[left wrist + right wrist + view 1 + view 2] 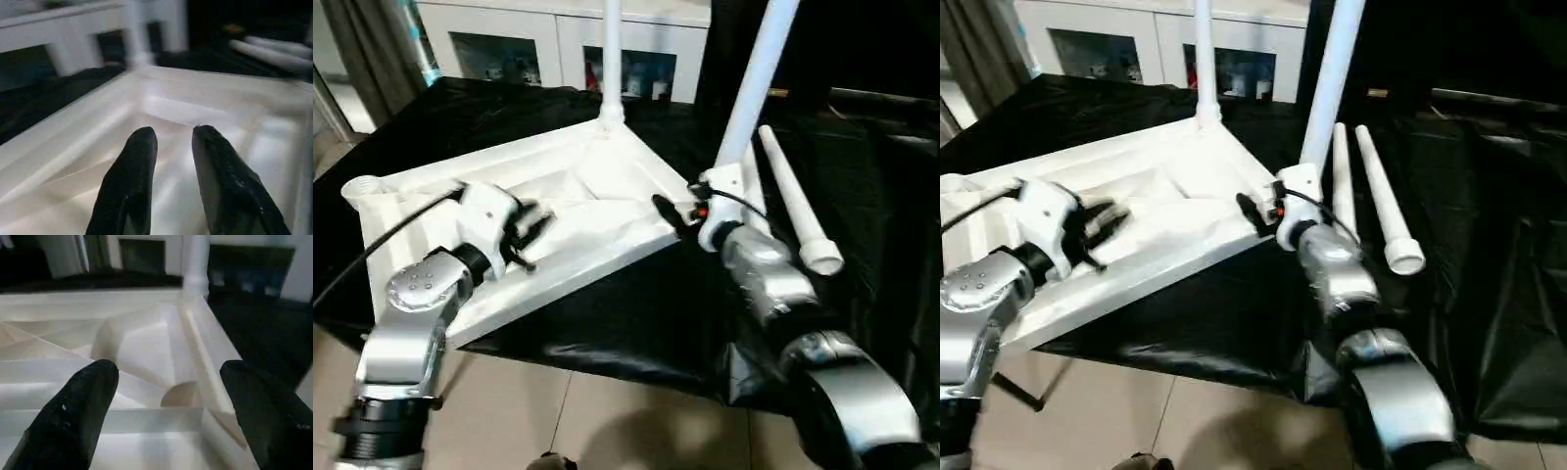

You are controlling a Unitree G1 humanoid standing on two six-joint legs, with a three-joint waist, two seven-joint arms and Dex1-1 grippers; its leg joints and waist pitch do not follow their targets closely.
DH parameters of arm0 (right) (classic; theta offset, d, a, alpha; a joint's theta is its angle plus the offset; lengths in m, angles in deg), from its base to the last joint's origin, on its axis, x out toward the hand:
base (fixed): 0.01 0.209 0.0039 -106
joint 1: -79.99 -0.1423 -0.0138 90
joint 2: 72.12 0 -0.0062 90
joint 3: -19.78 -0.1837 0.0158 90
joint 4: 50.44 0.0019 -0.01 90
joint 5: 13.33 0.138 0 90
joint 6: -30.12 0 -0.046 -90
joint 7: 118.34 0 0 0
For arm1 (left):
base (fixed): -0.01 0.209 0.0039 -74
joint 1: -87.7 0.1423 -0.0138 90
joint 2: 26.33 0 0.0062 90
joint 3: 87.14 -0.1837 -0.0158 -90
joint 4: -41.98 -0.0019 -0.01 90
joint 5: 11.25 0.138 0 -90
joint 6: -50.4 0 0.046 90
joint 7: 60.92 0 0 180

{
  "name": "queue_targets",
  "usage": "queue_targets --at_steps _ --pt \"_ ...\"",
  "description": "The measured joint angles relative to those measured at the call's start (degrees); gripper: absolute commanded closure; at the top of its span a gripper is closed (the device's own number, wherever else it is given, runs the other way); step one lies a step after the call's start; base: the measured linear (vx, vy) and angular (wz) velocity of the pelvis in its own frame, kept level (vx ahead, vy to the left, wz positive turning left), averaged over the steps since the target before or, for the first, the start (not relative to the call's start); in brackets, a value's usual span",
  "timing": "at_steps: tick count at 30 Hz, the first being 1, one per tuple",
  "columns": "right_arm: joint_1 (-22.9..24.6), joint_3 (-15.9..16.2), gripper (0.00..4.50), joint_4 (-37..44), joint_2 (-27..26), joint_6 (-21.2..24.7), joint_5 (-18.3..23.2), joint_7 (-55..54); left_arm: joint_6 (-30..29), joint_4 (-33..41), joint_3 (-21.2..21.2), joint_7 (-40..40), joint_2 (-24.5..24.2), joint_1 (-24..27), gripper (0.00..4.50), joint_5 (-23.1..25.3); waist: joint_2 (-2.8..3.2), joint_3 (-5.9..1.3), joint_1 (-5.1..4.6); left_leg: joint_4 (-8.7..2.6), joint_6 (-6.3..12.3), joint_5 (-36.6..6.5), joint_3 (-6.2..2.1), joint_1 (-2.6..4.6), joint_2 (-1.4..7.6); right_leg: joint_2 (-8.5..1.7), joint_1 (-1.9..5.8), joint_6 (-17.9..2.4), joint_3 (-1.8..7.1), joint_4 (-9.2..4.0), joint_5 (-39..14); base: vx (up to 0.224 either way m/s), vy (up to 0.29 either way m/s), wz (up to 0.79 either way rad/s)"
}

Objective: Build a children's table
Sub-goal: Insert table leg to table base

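Observation:
The children's table's white tabletop [597,166] lies upside down on a black cloth, ribbed underside up. One white leg [610,59] stands upright in its far corner. A second leg [754,78] rises tilted at the right corner, just behind my right wrist. Two more legs [798,206] lie loose on the cloth to the right. An empty round socket [362,186] shows at the left corner. My left gripper [536,227] hovers over the ribs, fingers [142,147] slightly apart with nothing between. My right gripper [168,369] is wide open over the underside near the right corner.
The black-covered work table [636,313] ends close in front of me, with tiled floor [607,421] below. A white cabinet [558,49] with glass doors stands behind. The tabletop's near edge overhangs toward me at the left.

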Motion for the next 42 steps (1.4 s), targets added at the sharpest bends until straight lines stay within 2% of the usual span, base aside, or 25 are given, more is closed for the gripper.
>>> queue_targets --at_steps 2,6,11,14,17,18,19,20,21,23,26,28,29,30,31,32,33,34,35,36,37,38,40,41,42 --pt "2.5 0.0 0.63 2.8 0.9 1.3 0.3 0.5 -0.1 0.0 1.0 -2.4 0.5 0.5 3.05 0.0 0.04 0.00 -0.07 0.04 0.00 0.0 0.00 -0.01 0.00 0.00 -0.01 0.0 0.01 0.02 0.0 0.000 0.000 0.00" --pt "21.4 0.1 0.63 27.9 2.2 9.4 2.9 -1.0 3.6 5.1 2.7 -8.1 6.5 7.8 3.05 0.0 0.10 -0.01 0.65 -0.05 0.02 -0.1 -0.02 0.13 0.00 0.00 0.21 0.2 0.01 -0.21 -0.1 0.000 0.000 0.00" --pt "34.5 0.6 0.63 41.8 1.2 12.7 4.6 -2.6 5.6 6.5 2.7 -9.9 9.2 11.1 3.05 -0.2 0.14 0.00 0.60 -0.27 -0.03 -0.1 -0.06 0.27 -0.01 0.02 0.15 0.9 0.02 -0.19 -0.2 0.000 0.000 0.00" --pt "40.0 0.9 0.63 46.7 -0.5 13.0 5.2 -4.3 6.4 7.1 1.5 -10.3 9.4 11.7 3.05 -0.2 0.38 0.18 0.15 -0.54 -0.24 -0.2 -0.29 1.35 -0.08 0.00 0.62 1.3 -0.25 -0.61 -0.4 0.000 0.000 0.00" --pt "41.9 1.7 0.63 49.1 -0.8 14.3 4.9 -5.8 6.7 7.2 1.8 -11.0 9.3 12.7 3.05 -0.1 2.25 1.30 -1.93 -0.77 -0.84 -2.0 -1.89 3.45 0.41 -0.02 4.45 1.3 -3.95 -3.57 -1.0 -0.031 0.019 -0.15" --pt "42.3 1.7 0.63 50.2 -1.4 14.7 4.8 -6.2 6.8 7.2 1.9 -11.2 8.9 12.4 3.05 -0.1 2.50 1.64 -2.08 -0.94 -0.90 -2.0 -1.93 3.73 0.71 -0.38 5.18 0.5 -4.32 0.49 -5.0 -0.075 0.035 -0.26" --pt "42.9 1.6 0.63 50.8 -1.4 15.1 4.7 -6.5 6.9 7.2 1.8 -11.2 8.8 11.8 3.05 -0.1 1.89 1.55 -1.68 -0.87 -0.91 -2.0 -0.92 4.15 0.67 -0.53 6.14 -0.1 -3.26 3.62 -6.6 0.000 0.000 0.00" --pt "42.4 1.8 0.63 50.8 -1.5 15.7 4.7 -6.8 7.4 7.5 1.9 -11.3 8.7 11.7 3.05 -0.1 0.19 1.01 -1.35 -0.51 -0.94 -2.0 0.04 4.29 0.16 -0.56 7.61 0.4 -1.37 4.40 -8.4 0.085 -0.090 -0.09" --pt "41.3 1.5 0.63 51.0 -1.2 16.0 4.7 -7.1 7.5 7.3 1.9 -11.5 9.4 12.1 3.05 -0.1 -0.01 0.81 -1.01 1.52 -0.96 -3.4 -0.64 4.03 0.12 0.04 7.64 1.2 -0.48 4.48 -10.0 0.085 -0.090 -0.09" --pt "40.9 1.0 0.63 51.2 -0.8 16.6 4.7 -7.3 7.5 7.2 1.7 -11.6 9.7 13.1 3.05 -0.1 0.94 0.37 -0.20 6.35 1.37 -5.7 -3.26 2.10 -0.90 0.09 8.13 1.2 -0.85 3.71 -10.0 0.123 -0.016 -0.07" --pt "40.7 0.7 0.63 51.2 -0.2 17.9 4.7 -7.2 7.8 7.6 1.9 -12.1 9.1 12.9 3.05 -0.1 3.00 -0.84 0.19 3.37 0.48 -4.2 -3.76 2.22 -0.95 1.85 9.34 0.9 -1.52 1.78 -9.7 0.120 0.014 0.14" --pt "38.5 3.2 0.63 51.4 -0.8 18.5 4.7 -6.0 7.8 7.6 3.6 -13.1 8.4 13.4 3.05 0.0 1.83 -1.14 -1.09 2.27 0.66 -4.5 -4.44 2.90 -1.74 1.86 8.73 -1.4 -1.25 2.06 -10.3 0.159 0.007 0.13" --pt "37.3 4.1 0.63 51.6 -1.1 18.5 4.7 -5.5 7.8 7.6 4.5 -13.5 8.2 13.7 3.05 0.0 1.33 -1.22 -1.77 2.20 0.90 -4.9 -4.67 3.07 -2.04 1.82 7.32 -1.5 -0.73 4.44 -10.4 0.163 -0.041 -0.06" --pt "36.9 4.6 0.63 52.4 -0.9 18.5 4.6 -5.1 7.8 7.5 4.7 -13.7 8.1 13.9 3.05 0.0 0.86 -1.44 -2.41 2.22 1.10 -5.4 -5.03 3.60 -2.31 1.79 4.72 -0.5 -0.35 7.52 -10.1 0.163 -0.041 -0.06" --pt "36.9 4.7 0.63 52.4 -0.7 18.6 4.6 -4.9 7.8 7.6 4.6 -13.7 8.3 13.9 3.05 0.0 0.46 -1.51 -2.82 2.20 1.29 -5.8 -5.06 4.20 -2.50 1.67 2.81 0.6 -0.07 8.37 -9.5 0.118 -0.070 -0.18" --pt "37.1 4.7 0.63 52.4 -0.7 18.7 4.6 -4.8 7.8 7.7 4.6 -13.7 8.3 13.9 3.05 -0.1 0.20 -1.50 -3.47 2.17 1.58 -6.2 -5.07 4.68 -2.88 1.34 1.17 1.4 0.40 7.72 -8.9 0.093 -0.088 -0.08" --pt "37.5 4.5 0.63 52.4 -0.4 18.9 4.6 -4.6 7.9 8.2 4.6 -13.7 8.3 13.8 3.05 -0.1 -2.00 -1.51 -3.80 2.29 0.95 -6.9 -4.44 5.28 -3.89 0.35 0.97 0.7 1.85 4.55 -5.0 0.093 -0.088 -0.08" --pt "38.1 4.0 0.63 52.0 0.3 19.3 4.6 -4.6 7.9 8.2 3.7 -13.6 9.1 13.9 3.05 -0.1 -2.55 -1.25 -3.52 2.82 1.72 -7.7 -4.12 5.83 -4.02 0.70 1.46 0.4 2.30 4.87 -5.5 0.108 -0.123 -0.01" --pt "38.4 3.6 0.63 51.5 1.0 19.7 4.6 -4.6 7.9 8.2 2.7 -13.5 9.6 14.2 3.05 -0.2 -2.18 -1.16 -2.97 5.18 3.97 -8.8 -4.75 5.58 -4.06 1.24 2.29 0.2 2.48 4.27 -5.7 0.136 -0.105 -0.10" --pt "38.5 2.5 0.63 51.1 1.2 20.1 4.6 -4.6 7.9 8.2 2.3 -13.5 9.5 14.5 3.05 -0.4 -1.94 -1.15 -2.21 8.70 4.59 -9.1 -5.65 4.09 -4.68 1.68 3.52 -0.1 2.65 3.29 -5.7 0.136 -0.105 -0.10" --pt "38.4 2.4 0.63 51.2 1.2 20.2 4.6 -4.5 7.9 8.4 2.5 -13.5 9.3 14.7 3.05 -0.5 -1.63 -1.17 -1.71 9.27 4.51 -9.1 -5.97 3.26 -5.07 1.97 4.50 -0.2 2.52 2.48 -5.8 0.139 -0.036 -0.04" --pt "38.3 2.6 0.63 51.3 1.2 20.2 4.6 -4.3 7.9 8.6 2.9 -13.5 9.1 14.8 3.05 -0.5 -1.27 -1.14 -1.17 8.53 4.46 -9.1 -6.11 2.49 -5.25 2.22 5.50 -0.3 2.31 1.73 -5.9 0.139 -0.003 0.02" --pt "38.0 3.6 0.63 51.9 1.5 20.4 4.6 -3.2 7.9 8.9 3.8 -13.6 8.4 14.9 3.05 -0.5 1.39 -1.04 -0.38 2.88 2.88 -6.9 -6.09 1.78 -3.80 3.77 7.75 -0.5 0.25 0.36 -6.2 0.150 0.031 0.03" --pt "37.9 4.2 0.63 51.9 1.6 20.7 4.7 -2.8 8.0 8.9 4.6 -13.8 8.1 15.2 3.05 -0.6 2.37 -0.88 -0.25 2.61 0.94 -4.3 -6.32 2.51 -2.77 4.03 8.57 -0.4 -0.53 -0.01 -6.6 0.180 0.108 0.03" --pt "37.7 6.4 0.63 52.0 1.2 21.1 4.8 -1.6 8.0 8.8 6.0 -14.2 7.6 15.3 3.05 -0.9 2.22 -0.75 -0.68 2.49 0.82 -4.4 -6.46 3.06 -3.00 3.78 8.79 -1.0 -0.69 0.25 -7.3 0.180 0.108 0.03"
